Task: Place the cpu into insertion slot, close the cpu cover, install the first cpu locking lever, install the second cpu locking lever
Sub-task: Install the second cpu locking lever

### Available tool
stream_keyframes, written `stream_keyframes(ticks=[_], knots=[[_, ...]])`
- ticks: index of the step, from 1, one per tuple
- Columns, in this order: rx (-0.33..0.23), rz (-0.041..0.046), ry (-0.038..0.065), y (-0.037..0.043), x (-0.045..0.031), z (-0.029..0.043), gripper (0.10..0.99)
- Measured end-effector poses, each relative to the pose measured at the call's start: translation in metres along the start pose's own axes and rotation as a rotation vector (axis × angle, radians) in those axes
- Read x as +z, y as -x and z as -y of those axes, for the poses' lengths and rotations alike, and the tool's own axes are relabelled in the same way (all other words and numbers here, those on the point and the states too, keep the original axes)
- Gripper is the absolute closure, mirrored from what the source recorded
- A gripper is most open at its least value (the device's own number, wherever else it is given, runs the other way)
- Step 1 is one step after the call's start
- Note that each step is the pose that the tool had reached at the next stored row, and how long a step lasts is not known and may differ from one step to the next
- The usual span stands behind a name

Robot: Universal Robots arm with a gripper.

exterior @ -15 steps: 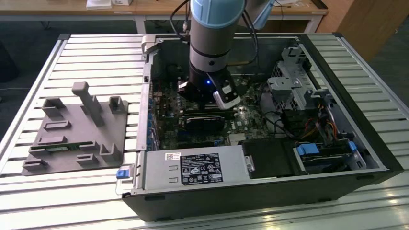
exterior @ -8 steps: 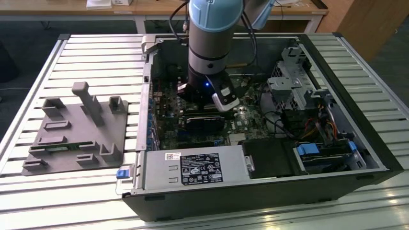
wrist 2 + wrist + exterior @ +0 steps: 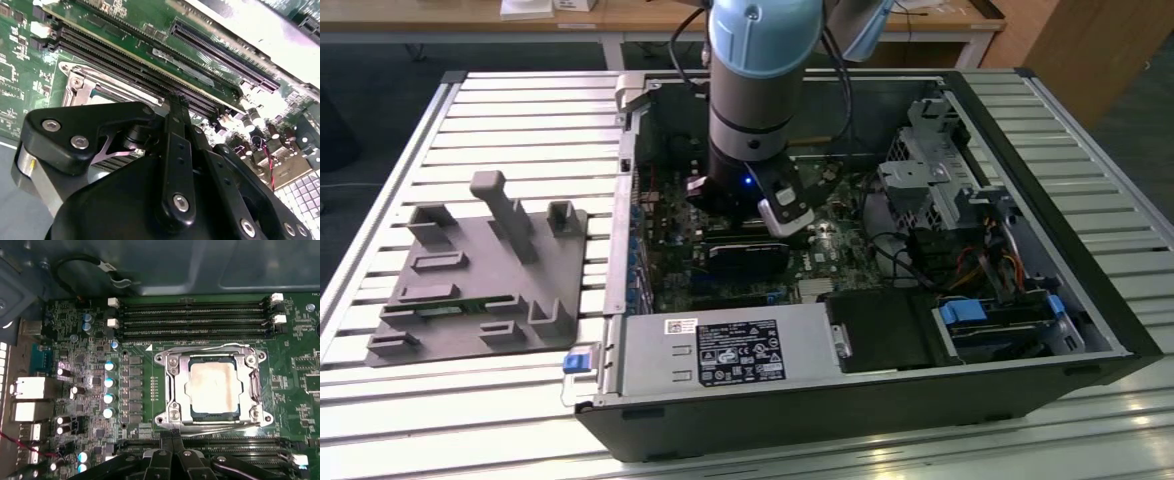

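Shut, empty gripper (image 3: 172, 437) sits beside the silvery cpu (image 3: 212, 388), framed by cpu cover (image 3: 176, 390).

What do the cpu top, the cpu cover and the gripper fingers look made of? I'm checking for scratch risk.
The cpu: a pale matte top, probably metal, with a dull, uneven sheen. The cpu cover: bright bare metal, likely stamped sheet steel, with glints along its edges. The gripper fingers: matte black bars with silver screws; coated metal or plastic, hard to tell.
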State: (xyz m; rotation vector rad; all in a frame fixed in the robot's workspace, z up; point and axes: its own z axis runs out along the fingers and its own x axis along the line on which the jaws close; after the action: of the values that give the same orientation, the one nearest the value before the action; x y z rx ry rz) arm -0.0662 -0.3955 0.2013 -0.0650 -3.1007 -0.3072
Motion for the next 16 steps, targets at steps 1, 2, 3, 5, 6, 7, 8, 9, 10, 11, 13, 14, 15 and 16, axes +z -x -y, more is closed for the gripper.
stream_keyframes(ticks=[1, 2, 3, 5, 6, 7, 8, 9, 10, 11, 13, 14, 15, 16], knots=[[0.0, -0.0003, 0.006, -0.0002, 0.0007, 0.0002, 0.98], [0.0, -0.0005, 0.011, -0.0004, 0.0017, 0.0003, 0.98], [0.0, -0.0007, 0.016, -0.0006, 0.0025, 0.0005, 0.98], [-0.001, -0.0013, 0.03, -0.0007, 0.004, 0.0008, 0.98], [-0.001, -0.0016, 0.036, -0.0008, 0.0047, 0.001, 0.98], [-0.001, -0.0019, 0.042, -0.0009, 0.0056, 0.0012, 0.98], [-0.001, -0.0024, 0.047, -0.0011, 0.0062, 0.0014, 0.98], [-0.001, -0.0029, 0.051, -0.0013, 0.0069, 0.0017, 0.98], [-0.001, -0.0032, 0.056, -0.0014, 0.0076, 0.0019, 0.98], [-0.002, -0.0024, 0.066, -0.0014, 0.0092, 0.0015, 0.98], [-0.002, -0.0026, 0.076, -0.0025, 0.0099, 0.0019, 0.98], [-0.002, -0.0036, 0.08, -0.0033, 0.0098, 0.0021, 0.98], [-0.002, -0.0037, 0.086, -0.004, 0.0102, 0.0021, 0.98], [-0.002, -0.0037, 0.09, -0.0048, 0.0104, 0.0022, 0.98]])
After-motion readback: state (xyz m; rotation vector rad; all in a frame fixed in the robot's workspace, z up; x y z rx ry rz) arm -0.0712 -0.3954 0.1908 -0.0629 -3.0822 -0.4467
